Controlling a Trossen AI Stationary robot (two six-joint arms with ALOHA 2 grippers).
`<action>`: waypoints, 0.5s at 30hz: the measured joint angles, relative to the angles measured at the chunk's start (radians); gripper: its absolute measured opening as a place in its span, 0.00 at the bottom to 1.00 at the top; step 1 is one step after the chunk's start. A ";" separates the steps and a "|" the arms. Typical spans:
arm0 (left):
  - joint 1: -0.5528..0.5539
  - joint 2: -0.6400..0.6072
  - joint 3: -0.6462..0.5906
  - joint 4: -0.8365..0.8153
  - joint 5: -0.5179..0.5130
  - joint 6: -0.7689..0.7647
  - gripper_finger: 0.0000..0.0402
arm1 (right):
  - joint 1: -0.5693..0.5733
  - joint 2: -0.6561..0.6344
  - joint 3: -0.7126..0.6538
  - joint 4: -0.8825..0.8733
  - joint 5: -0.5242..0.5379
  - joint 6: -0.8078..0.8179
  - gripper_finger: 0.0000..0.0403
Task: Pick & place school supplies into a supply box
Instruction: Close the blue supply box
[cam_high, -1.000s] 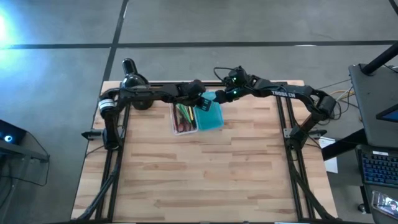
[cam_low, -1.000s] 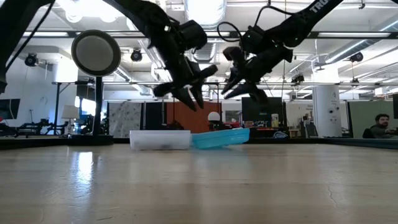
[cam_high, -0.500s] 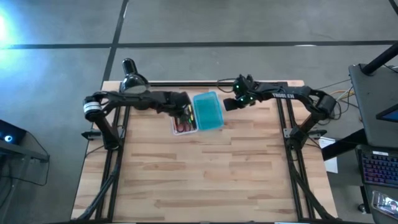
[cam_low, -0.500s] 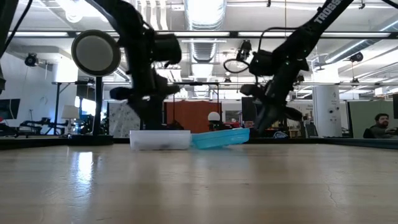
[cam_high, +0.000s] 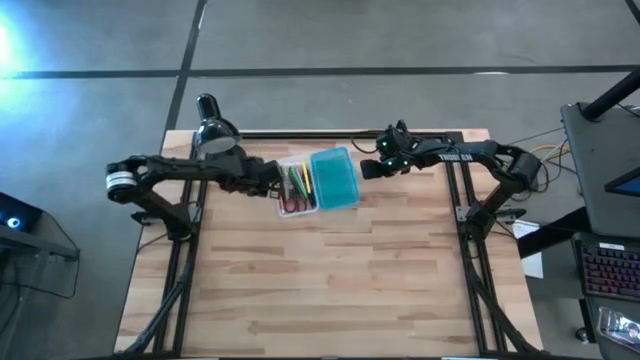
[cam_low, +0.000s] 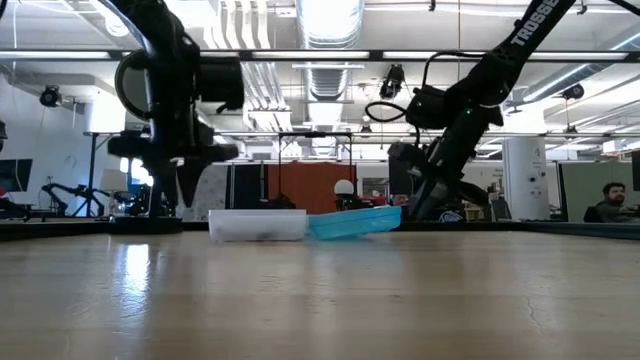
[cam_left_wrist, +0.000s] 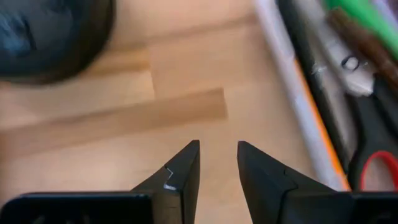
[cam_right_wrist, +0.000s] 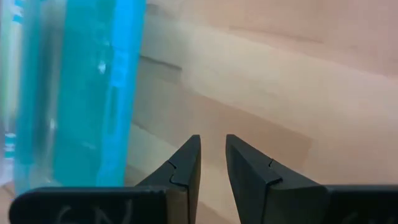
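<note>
The supply box (cam_high: 297, 190) is sitting on the bench (cam_high: 330, 280), toward the twelve o'clock edge in the view from above. Its teal lid (cam_high: 334, 178) is lying open at its three o'clock side, touching it. Pens and pencils (cam_high: 300, 181) are lying inside the box, and the red-handled scissors (cam_left_wrist: 373, 168) are lying in there too. The left claw (cam_high: 272, 182) is hanging just beside the box at its nine o'clock side, with its fingers a little apart and gripping nothing. The right claw (cam_high: 366, 168) is hanging near the lid at three o'clock, fingers almost pressed together, empty. A black lamp (cam_high: 214, 137) is standing near the bench's eleven o'clock corner.
</note>
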 joint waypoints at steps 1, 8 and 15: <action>0.000 0.001 -0.019 0.021 0.015 -0.010 0.23 | 0.000 0.000 0.001 0.007 0.000 0.000 0.17; 0.001 0.050 -0.101 0.189 0.038 -0.097 0.23 | -0.007 0.067 0.008 0.032 -0.007 0.003 0.17; 0.004 0.098 -0.101 0.252 0.042 -0.104 0.23 | -0.008 0.145 0.044 0.043 -0.044 0.046 0.17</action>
